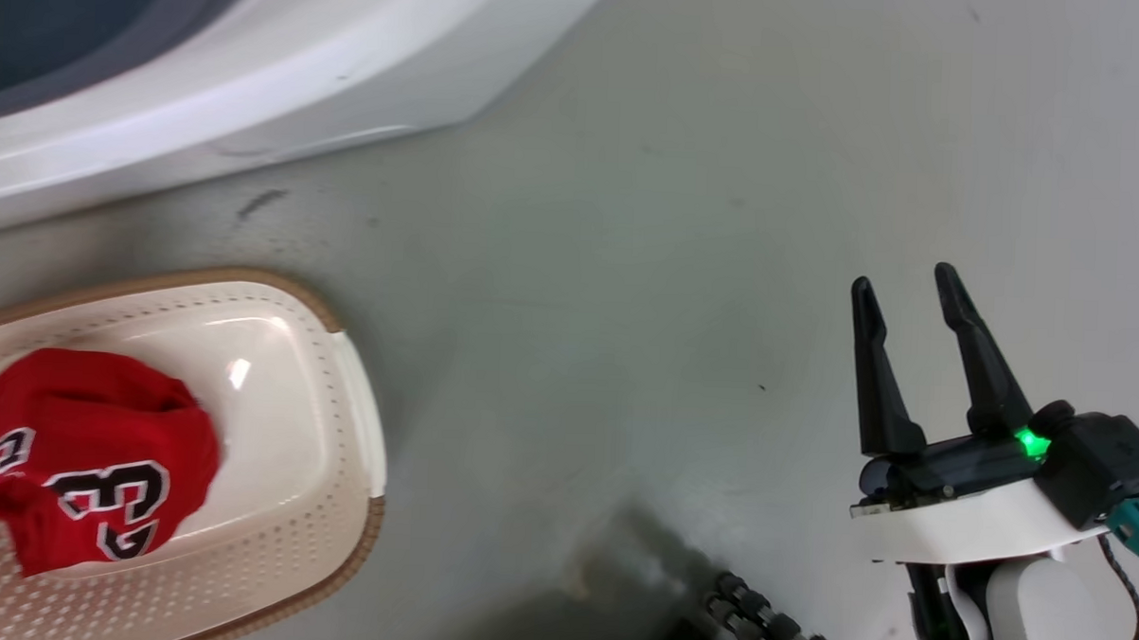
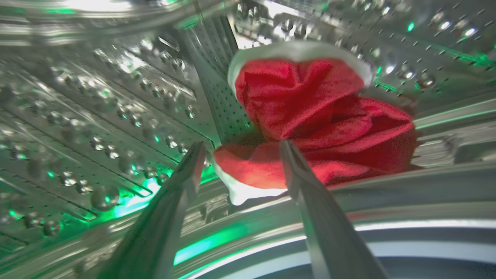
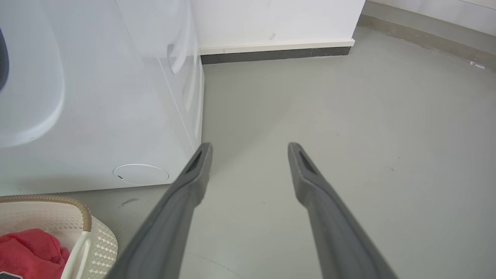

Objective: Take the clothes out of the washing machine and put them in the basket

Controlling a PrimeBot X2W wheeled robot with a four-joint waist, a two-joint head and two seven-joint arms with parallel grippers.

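Head view first: the washing machine (image 1: 256, 82) ran across the top left, its porthole cut off by the frame edge. Just in front of it sat the basket (image 1: 362, 417), cropped at the left and bottom, with one red garment (image 1: 82, 445) bunched inside, its lettering only partly readable. Well off to the machine's right, over bare floor (image 1: 627, 313), the right gripper (image 1: 904, 280) hung with fingers apart, holding nothing.

Left wrist view: inside the machine's drum (image 2: 116, 116), the left gripper (image 2: 242, 144) had its fingers spread. Their tips were at the near, white-trimmed edge of the second red garment (image 2: 321, 116), which lay crumpled against the drum wall. Blur and green glare made it hard to tell whether they touched the fabric.

Right wrist view: the right gripper's (image 3: 251, 145) fingers, parted, pointed along the floor beside the machine's front. Only a corner of the basket (image 3: 97, 240) showed at the machine's foot, with a sliver of red garment (image 3: 31, 252) inside.
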